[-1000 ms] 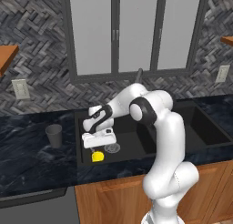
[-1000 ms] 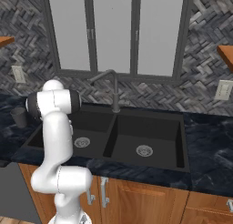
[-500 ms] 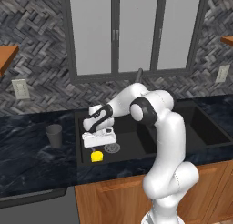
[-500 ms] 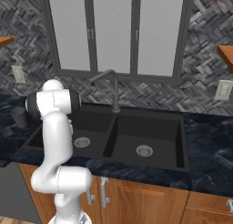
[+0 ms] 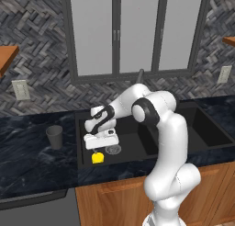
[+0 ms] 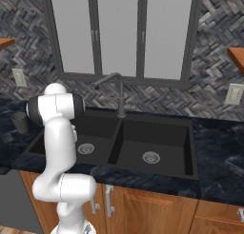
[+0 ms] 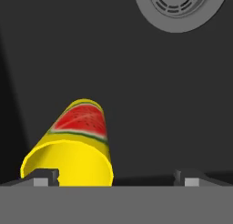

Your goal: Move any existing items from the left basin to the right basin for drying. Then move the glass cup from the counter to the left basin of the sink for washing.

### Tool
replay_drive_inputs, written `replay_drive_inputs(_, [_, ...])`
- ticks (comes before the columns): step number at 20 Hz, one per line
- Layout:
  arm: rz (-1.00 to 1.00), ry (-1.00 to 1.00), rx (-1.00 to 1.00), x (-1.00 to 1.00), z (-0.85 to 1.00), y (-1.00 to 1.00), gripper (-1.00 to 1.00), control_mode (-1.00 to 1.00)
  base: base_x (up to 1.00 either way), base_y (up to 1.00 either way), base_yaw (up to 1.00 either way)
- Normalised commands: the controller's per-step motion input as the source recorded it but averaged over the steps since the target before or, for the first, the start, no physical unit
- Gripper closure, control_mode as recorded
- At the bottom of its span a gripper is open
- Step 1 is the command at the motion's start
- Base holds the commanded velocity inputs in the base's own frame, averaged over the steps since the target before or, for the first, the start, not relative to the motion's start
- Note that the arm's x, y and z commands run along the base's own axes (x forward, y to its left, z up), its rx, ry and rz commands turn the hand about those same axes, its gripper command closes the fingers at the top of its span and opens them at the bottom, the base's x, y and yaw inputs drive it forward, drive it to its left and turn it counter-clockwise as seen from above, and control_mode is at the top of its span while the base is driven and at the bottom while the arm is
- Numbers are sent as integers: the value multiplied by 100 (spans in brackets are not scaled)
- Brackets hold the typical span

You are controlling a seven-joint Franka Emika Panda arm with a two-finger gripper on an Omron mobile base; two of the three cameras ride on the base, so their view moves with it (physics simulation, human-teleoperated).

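Note:
A small yellow cup (image 5: 97, 157) with a watermelon picture (image 7: 75, 150) lies on the floor of the left basin (image 5: 133, 142), near the front wall. My gripper (image 5: 98, 149) hangs just above it, open. In the hand view the yellow cup sits by the left fingertip (image 7: 45, 176), partly inside the gap of my gripper (image 7: 117, 177), and touches neither fingertip. The grey glass cup (image 5: 54, 137) stands upright on the counter (image 5: 27, 161) left of the sink; it also shows as the cup (image 6: 20, 122). The right basin (image 6: 157, 142) holds nothing besides its drain.
The left basin's round silver drain (image 5: 113, 149) lies just right of the yellow cup, seen as the drain (image 7: 182, 4) ahead of the hand. A slim dark faucet (image 6: 114, 92) rises behind the central divider (image 6: 116, 142). My arm's elbow arches over the left basin.

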Motion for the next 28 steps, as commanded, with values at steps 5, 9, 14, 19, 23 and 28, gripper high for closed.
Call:
replay_drive_inputs(5, [0, 0, 0, -14, -1, -3, -100, -100, 0, 0, 0])
replay_drive_inputs(9, [0, 1, 0, -8, -6, 0, -100, -100, 0, 0, 0])
replay_drive_inputs(14, [0, 2, 0, 0, -8, 0, -100, -100, 0, 0, 0])
replay_drive_inputs(19, [0, 2, 0, 0, -9, 0, -100, -100, 0, 0, 0])
replay_drive_inputs(23, [0, 2, 0, 0, -12, 0, -100, -100, 0, 0, 0])
replay_drive_inputs(28, [0, 1, 0, 4, -14, 0, -100, -100, 0, 0, 0])
